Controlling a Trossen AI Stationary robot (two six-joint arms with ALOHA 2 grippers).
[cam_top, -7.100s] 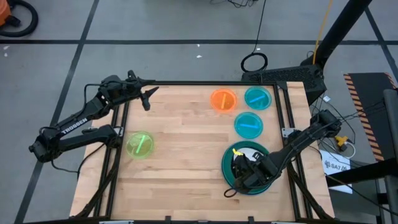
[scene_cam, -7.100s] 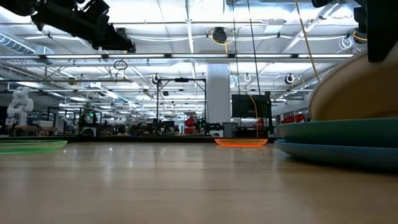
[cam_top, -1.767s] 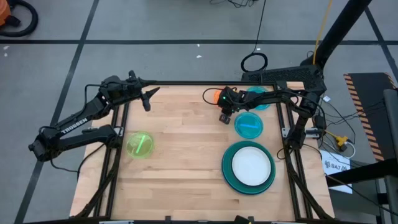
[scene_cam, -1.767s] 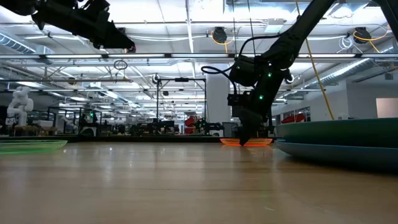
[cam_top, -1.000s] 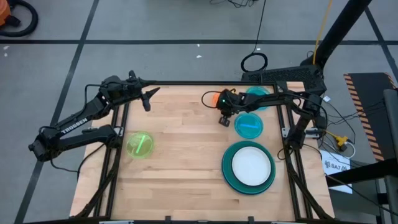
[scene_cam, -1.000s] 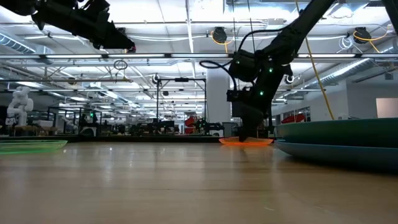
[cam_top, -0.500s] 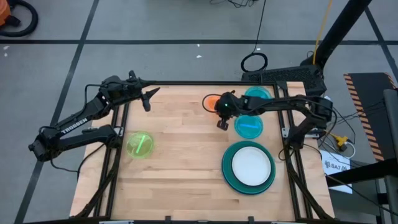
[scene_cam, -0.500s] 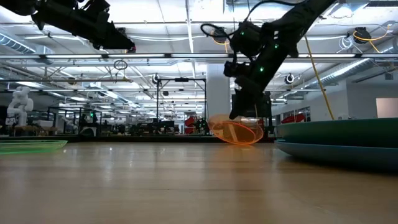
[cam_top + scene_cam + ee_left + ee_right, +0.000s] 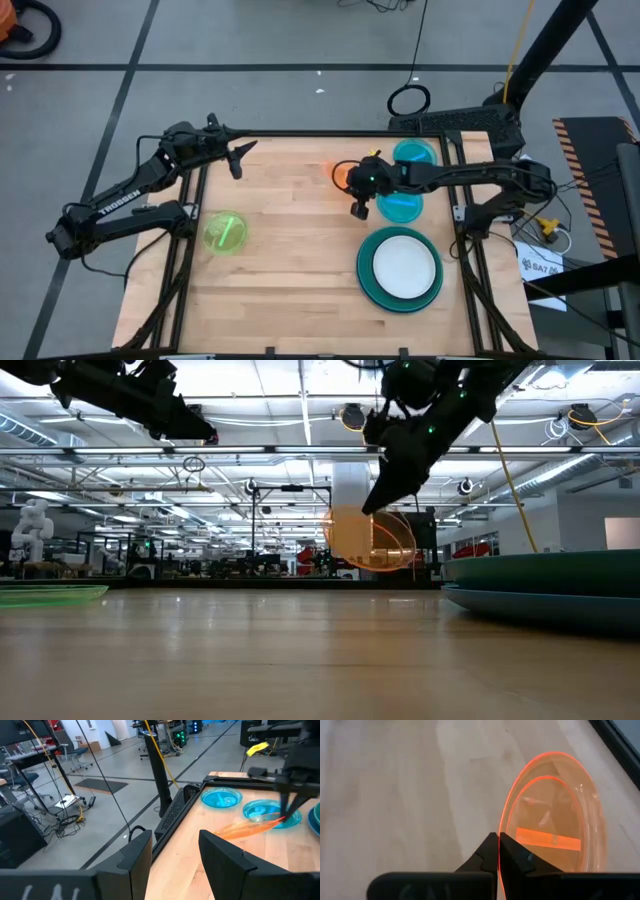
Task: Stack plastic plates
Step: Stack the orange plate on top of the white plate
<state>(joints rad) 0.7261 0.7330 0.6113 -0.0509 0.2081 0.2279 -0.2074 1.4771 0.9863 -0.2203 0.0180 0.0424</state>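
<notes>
My right gripper [image 9: 353,182] reaches over the table's far middle, shut on the translucent orange plate [image 9: 340,172], which is up in the air and steeply tilted in the low view [image 9: 370,540]. Two translucent cyan plates [image 9: 415,155] [image 9: 401,205] lie flat on the table just right of it. A white plate [image 9: 404,266] lies in the large teal plate [image 9: 366,270], which rests on a blue one [image 9: 540,612]. The lime green plate [image 9: 224,232] lies flat near the left side. My left gripper [image 9: 238,157] waits open above the far left corner. My right gripper pinches the orange plate's rim [image 9: 501,827] between its two fingers [image 9: 487,851], with the edge running between the fingertips. In the low view the fingers [image 9: 383,498] slant down onto its upper edge. The plate is lifted clear of the table and hangs below them, tipped nearly on edge.
A black metal frame [image 9: 300,133] runs round the wooden table [image 9: 290,260]. The right arm [image 9: 470,175] stretches over the far cyan plate. Bare wood lies between the green plate and the stack. Cables and a floor stand sit beyond the far edge.
My right gripper has risen from the table, carrying the orange plate with it, and has shifted slightly toward the near edge. The plate lay flat a second ago; it has come off the wood, tipped up and now hangs nearly on edge.
</notes>
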